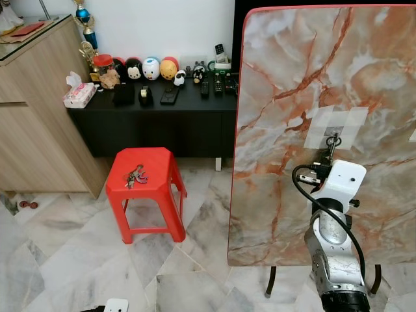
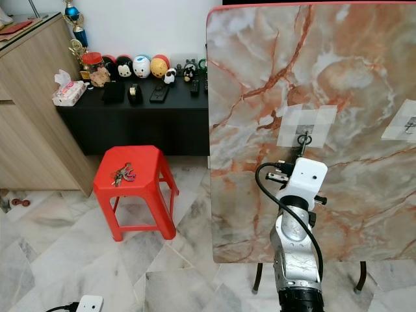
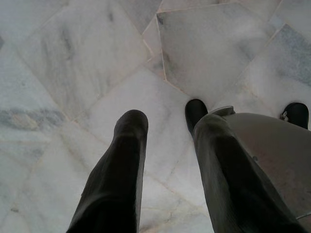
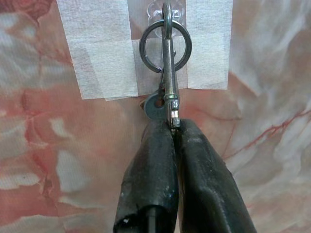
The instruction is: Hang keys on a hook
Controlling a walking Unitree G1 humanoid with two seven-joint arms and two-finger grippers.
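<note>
A marble board point(image 1: 292, 78) stands upright with a clear hook point(image 4: 165, 10) taped to it by white tape point(image 1: 337, 126). A key ring point(image 4: 165, 46) with a metal clasp and a key hangs over the hook. My right gripper point(image 4: 174, 127) is shut on the lower end of the clasp, just below the hook; the right arm point(image 1: 335, 221) reaches up to the board. A second bunch of keys point(image 1: 135, 175) lies on a red stool point(image 1: 146, 188). My left gripper point(image 3: 165, 121) hangs open above the floor.
A second taped hook point(image 2: 408, 123) sits at the board's right edge. A black low cabinet point(image 1: 156, 117) with toys and remotes stands against the back wall, a wooden cabinet point(image 1: 32, 110) at left. Marble floor tiles point(image 1: 78, 260) lie around the stool.
</note>
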